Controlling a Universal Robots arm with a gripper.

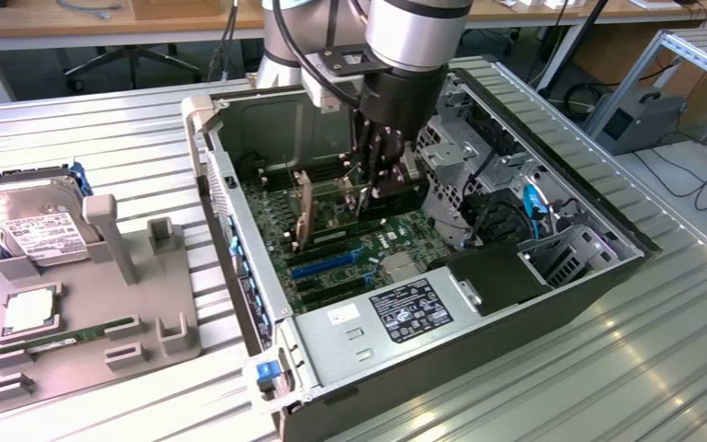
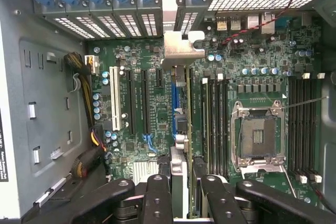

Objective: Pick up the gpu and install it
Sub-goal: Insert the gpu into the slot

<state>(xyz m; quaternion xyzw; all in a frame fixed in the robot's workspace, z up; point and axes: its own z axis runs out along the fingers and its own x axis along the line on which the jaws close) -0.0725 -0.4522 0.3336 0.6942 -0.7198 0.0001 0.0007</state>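
Observation:
The gpu (image 1: 351,198) stands on edge inside the open computer case (image 1: 237,230), over the motherboard's expansion slots. My gripper (image 1: 378,189) reaches down into the case from above and is shut on the card's top edge. In the wrist view the gpu (image 2: 179,163) runs edge-on from between my gripper (image 2: 181,200) toward the case's rear slot openings. Its pale metal bracket (image 2: 178,51) is at that far end. Whether the card's lower edge is seated in a slot is hidden.
A grey fixture (image 1: 144,318) on the exterior view's left holds a hard drive (image 1: 34,226), a processor (image 1: 28,308) and a green RAM stick (image 1: 65,336). Inside the case are the empty CPU socket (image 2: 260,137), a white slot (image 2: 114,98) and cabled drive bays (image 1: 538,230).

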